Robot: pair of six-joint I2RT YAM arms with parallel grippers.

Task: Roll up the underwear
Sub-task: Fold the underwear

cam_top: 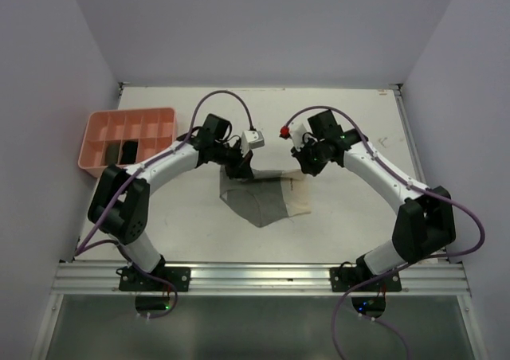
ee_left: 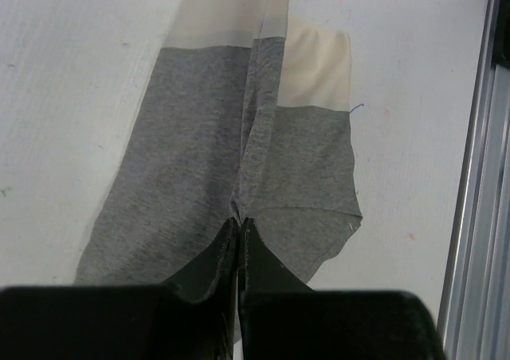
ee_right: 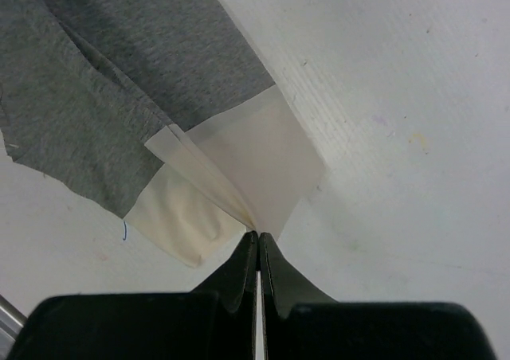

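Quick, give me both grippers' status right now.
Left gripper: shut on the underwear, at its grey end.
Right gripper: shut on the underwear, at its cream band.

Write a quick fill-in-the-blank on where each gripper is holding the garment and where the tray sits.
1. The left gripper is shut on the ___ part of the grey-and-cream cloth underwear.
2. The right gripper is shut on the garment's ___ band.
3. In the top view, the pink plastic compartment tray sits at the far ___ corner of the white table.
Missing words: grey; cream; left.
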